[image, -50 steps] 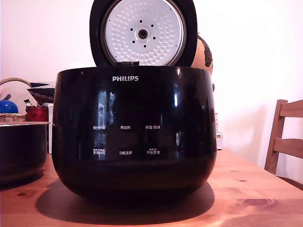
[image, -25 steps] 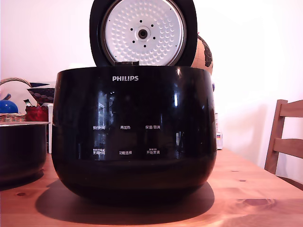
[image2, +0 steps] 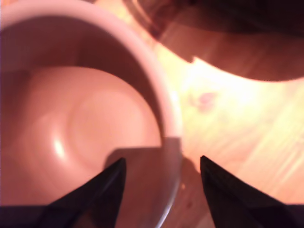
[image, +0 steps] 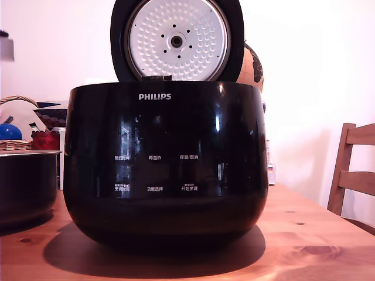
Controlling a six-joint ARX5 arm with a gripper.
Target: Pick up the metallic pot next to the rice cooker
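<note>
Straddling the rim, the black gripper [image2: 161, 178] is standing spread over the round dark metallic pot with thin silvery rim [image2: 172, 118], sitting at lower left beside the glossy black PHILIPS rice cooker [image: 166, 164]. Probably rigid, light, slippery; pinching the wall looks best.

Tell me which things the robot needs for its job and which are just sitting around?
Needed for the job:
- metallic pot, at the exterior view's left edge
- rice cooker, lid up, beside the pot
- gripper, open, straddling the pot's rim

Just sitting around:
- wicker basket behind the pot
- blue ball
- red container
- wooden chair
- wooden table under everything
</note>
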